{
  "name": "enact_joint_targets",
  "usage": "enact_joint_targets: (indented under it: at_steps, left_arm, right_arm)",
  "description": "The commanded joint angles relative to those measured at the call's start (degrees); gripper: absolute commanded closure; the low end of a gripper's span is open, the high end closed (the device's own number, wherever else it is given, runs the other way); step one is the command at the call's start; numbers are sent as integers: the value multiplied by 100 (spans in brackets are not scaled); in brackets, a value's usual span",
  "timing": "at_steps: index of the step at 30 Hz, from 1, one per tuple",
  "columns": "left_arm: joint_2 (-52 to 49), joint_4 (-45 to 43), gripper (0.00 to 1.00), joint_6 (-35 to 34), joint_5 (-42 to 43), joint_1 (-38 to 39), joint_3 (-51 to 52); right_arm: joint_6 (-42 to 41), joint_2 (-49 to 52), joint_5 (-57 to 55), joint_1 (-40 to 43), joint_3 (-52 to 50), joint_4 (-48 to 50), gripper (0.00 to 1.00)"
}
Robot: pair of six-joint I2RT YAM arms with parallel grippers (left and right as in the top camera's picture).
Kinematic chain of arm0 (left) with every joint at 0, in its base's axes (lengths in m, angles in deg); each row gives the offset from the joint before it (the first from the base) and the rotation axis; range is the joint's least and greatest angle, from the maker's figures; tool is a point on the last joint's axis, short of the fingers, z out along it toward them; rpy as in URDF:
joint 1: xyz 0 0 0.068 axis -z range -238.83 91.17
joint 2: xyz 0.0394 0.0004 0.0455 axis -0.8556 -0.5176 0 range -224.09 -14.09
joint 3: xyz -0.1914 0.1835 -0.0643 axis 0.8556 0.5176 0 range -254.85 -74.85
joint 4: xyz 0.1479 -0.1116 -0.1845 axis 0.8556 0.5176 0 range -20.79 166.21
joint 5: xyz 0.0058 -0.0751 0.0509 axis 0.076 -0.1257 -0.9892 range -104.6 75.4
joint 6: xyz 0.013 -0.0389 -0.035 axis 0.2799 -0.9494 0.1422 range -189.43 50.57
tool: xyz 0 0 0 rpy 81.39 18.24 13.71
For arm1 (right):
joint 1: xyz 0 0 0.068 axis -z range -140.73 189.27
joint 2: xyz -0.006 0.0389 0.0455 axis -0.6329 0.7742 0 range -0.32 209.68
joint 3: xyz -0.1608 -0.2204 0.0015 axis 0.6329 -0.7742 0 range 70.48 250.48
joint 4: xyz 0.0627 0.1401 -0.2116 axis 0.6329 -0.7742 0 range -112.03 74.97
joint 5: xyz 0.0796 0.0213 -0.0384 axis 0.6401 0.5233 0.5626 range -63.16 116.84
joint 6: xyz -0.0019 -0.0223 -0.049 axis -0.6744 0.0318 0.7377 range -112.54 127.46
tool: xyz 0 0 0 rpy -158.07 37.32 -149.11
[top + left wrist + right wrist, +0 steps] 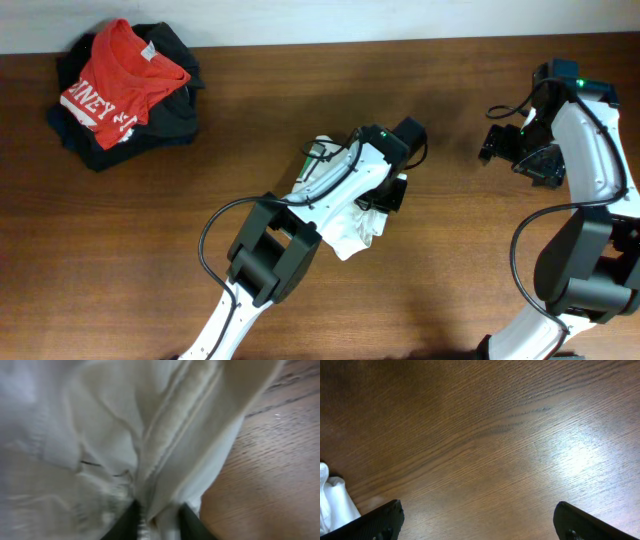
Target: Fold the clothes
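Folding has barely begun, by the look of it. The white cotton T-shirt [355, 235] lies near the middle of the brown wooden bench [450, 290] as a crumpled bundle, largely hidden under the left arm in the overhead view, with no flat panel, straight edge or neat crease to be seen. The left fingers [127, 522] are closed on it: the left wrist view shows a thick seamed ridge of the white cloth running down into the narrow gap between the two dark tips, and loose folds fill most of that view. The right fingers [380, 517] are spread wide and hold nothing, hanging over bare wood well off to the right of the garment, with only a small white corner of it showing at the left edge of the right wrist view. I judge that nearly all the work is left: the shirt has to be spread flat, then the sides and sleeves brought in and the body doubled over. A red T-shirt with white lettering [120, 80] sits on a heap of dark garments [155, 130] at the far left corner, well apart from both arms.
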Motion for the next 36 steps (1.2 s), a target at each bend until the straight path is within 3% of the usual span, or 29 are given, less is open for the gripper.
enact_joint_targets:
  at_steps: [1,7,9,10,11,16,20,21,22,24,28,33,36]
  left_arm:
    - [-59,92,100,9,-109,2,-28]
    - [-59,911,99,7,81,72,-1117]
    - [-66,896,83,4,376,105,-1115]
    - [-79,911,67,4,393,133,-1108]
    - [-79,920,60,7,393,175,-1108]
    - [-70,1178,49,9,308,339,-1432]
    - [-70,2262,48,7,-251,-295,-2494]
    - [-70,2538,48,9,-254,-612,-2614]
    - [-70,2627,55,9,-254,-758,-2610]
    - [-103,2822,83,9,-256,-1198,-2393]
    - [-105,2459,99,9,-208,-1547,-1351]
    - [-105,1829,100,4,-103,-1541,225]
    - [-103,1856,100,-258,-105,-1541,581]
  right_arm:
    - [-31,-98,-55,22,74,2,1]
    - [-31,-98,-55,22,74,2,1]
    - [-31,-98,-55,20,74,2,1]
    - [-31,-98,-55,22,74,2,1]
    - [-31,-98,-55,22,74,0,1]
    - [-31,-98,-55,22,74,2,1]
    - [-31,-98,-55,22,74,0,1]
    - [-31,-98,-55,22,74,0,1]
    - [-31,-98,-55,22,74,0,1]
    - [-31,-98,-52,20,74,2,1]
    - [-31,-98,-55,20,74,0,1]
    - [-31,-98,-55,20,74,0,1]
    - [-31,-98,-55,20,74,2,1]
